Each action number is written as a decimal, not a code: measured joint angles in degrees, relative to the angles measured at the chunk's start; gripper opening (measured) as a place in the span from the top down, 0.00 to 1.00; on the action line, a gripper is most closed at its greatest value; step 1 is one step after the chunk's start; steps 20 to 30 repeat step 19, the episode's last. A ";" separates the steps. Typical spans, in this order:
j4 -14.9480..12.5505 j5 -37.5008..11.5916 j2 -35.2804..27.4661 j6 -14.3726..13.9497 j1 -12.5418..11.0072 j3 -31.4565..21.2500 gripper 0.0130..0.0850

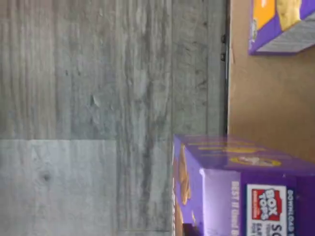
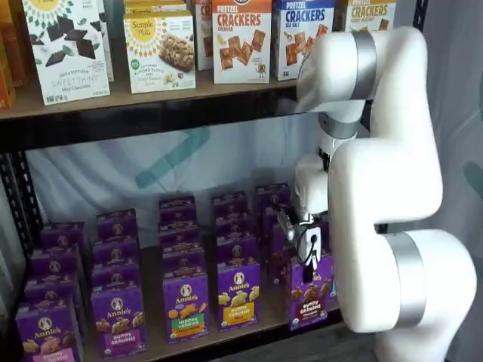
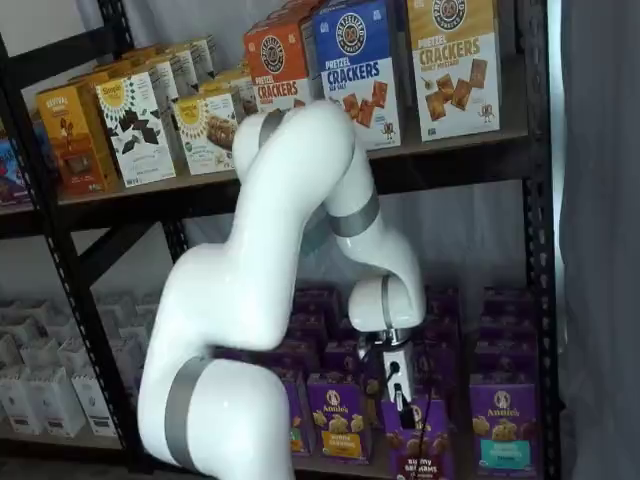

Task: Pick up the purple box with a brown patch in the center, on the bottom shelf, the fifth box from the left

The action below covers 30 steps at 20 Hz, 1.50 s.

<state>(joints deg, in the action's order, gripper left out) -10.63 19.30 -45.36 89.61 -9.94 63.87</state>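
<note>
The purple box, with brown bunny crackers and a brown band, shows in both shelf views. It stands in the front row, further forward than its neighbours. My gripper comes down onto its top, black fingers closed on the upper edge. In the wrist view the box's top flap is close by and reaches out past the edge of the tan bottom shelf over the grey floor. The bottom shelf also shows between the carton rows in a shelf view.
Rows of purple Annie's cartons fill the bottom shelf, with a yellow-band one and a green-band one to the left and a teal-band one to the right. Cracker boxes stand on the upper board. A black upright stands at right.
</note>
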 joint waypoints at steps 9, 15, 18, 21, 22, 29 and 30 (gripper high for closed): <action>-1.97 -1.43 10.11 -2.04 0.10 -11.05 0.83; -1.45 -1.61 14.07 -1.49 0.08 -14.72 0.83; -0.31 -0.47 15.85 -0.47 0.14 -15.97 0.83; -0.37 -0.10 16.34 -0.58 0.19 -16.32 0.83; -0.37 -0.10 16.34 -0.58 0.19 -16.32 0.83; -0.37 -0.10 16.34 -0.58 0.19 -16.32 0.83; -0.37 -0.10 16.34 -0.58 0.19 -16.32 0.83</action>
